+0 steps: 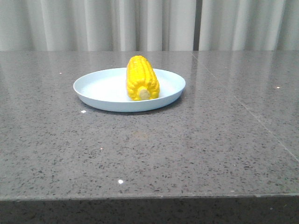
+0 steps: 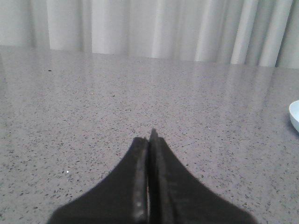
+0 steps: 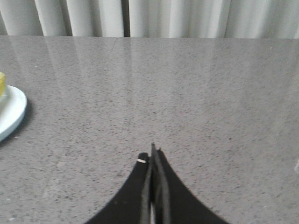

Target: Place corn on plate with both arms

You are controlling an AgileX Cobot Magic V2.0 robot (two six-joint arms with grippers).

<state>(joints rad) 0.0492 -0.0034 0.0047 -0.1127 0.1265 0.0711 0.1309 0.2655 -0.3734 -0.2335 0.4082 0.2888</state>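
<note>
The bright yellow corn (image 1: 141,77) lies on the pale light-blue plate (image 1: 100,88) at the middle of the table, its pale stub end towards me. Neither arm shows in the front view. In the left wrist view my left gripper (image 2: 149,138) is shut and empty over bare table, with only the plate's rim (image 2: 294,115) at the picture's edge. In the right wrist view my right gripper (image 3: 153,153) is shut and empty, well away from the plate (image 3: 10,114); a sliver of corn (image 3: 2,84) shows at the frame edge.
The grey speckled stone table (image 1: 154,149) runs to a front edge near me. A seam line (image 1: 243,105) crosses its right part. White curtains (image 1: 140,23) hang behind the table.
</note>
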